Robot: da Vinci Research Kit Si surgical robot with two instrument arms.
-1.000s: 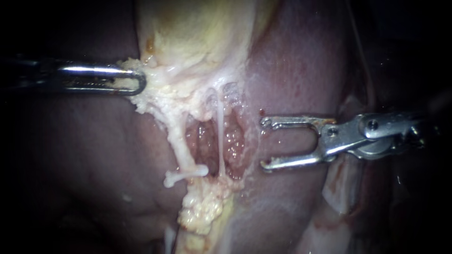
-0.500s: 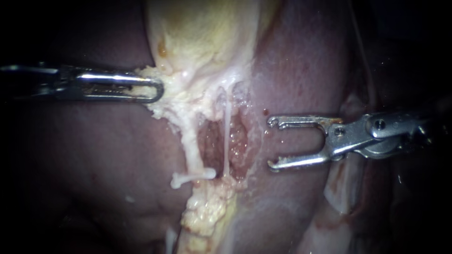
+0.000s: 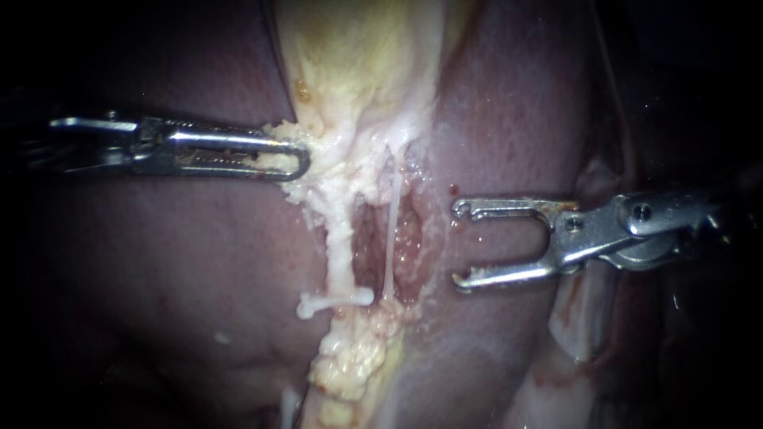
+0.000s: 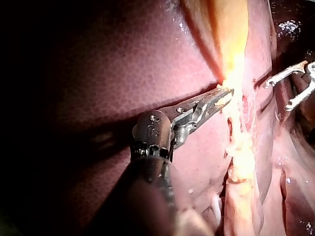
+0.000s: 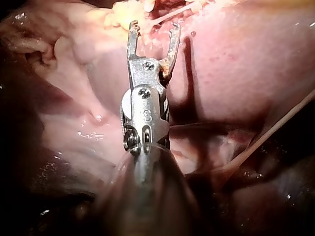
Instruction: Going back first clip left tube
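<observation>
**While the right jaws stayed spread, the left pulled tissue to the right**

As compared with the picture one second before, the left instrument (image 3: 298, 163) had travelled to the right. It carried with it the pale fatty tissue (image 3: 318, 179) at the lower edge of the gallbladder (image 3: 358, 71). Its jaws were pinched together on that tissue, one on each side. The left wrist view showed the same hold, with the lit yellow tissue clamped at the jaw tips.

The left tube (image 3: 340, 246) lay right of and below those jaws. It ran down from the held tissue to a short white cross-stub (image 3: 334, 300) at its lower end. Earlier it had slanted down and to the right; now it stood closer to upright. The reddish gap between it and the thin strand (image 3: 389, 230) to its right had narrowed.

The right instrument (image 3: 457, 244) lay over the liver (image 3: 509, 119), right of both strands and clear of them. Its jaws stood wide apart with nothing between them. Against the small red spot (image 3: 453, 189) just above its upper jaw it had not shifted. In the right wrist view the spread jaws pointed at the pale tissue ahead, apart from it.
</observation>
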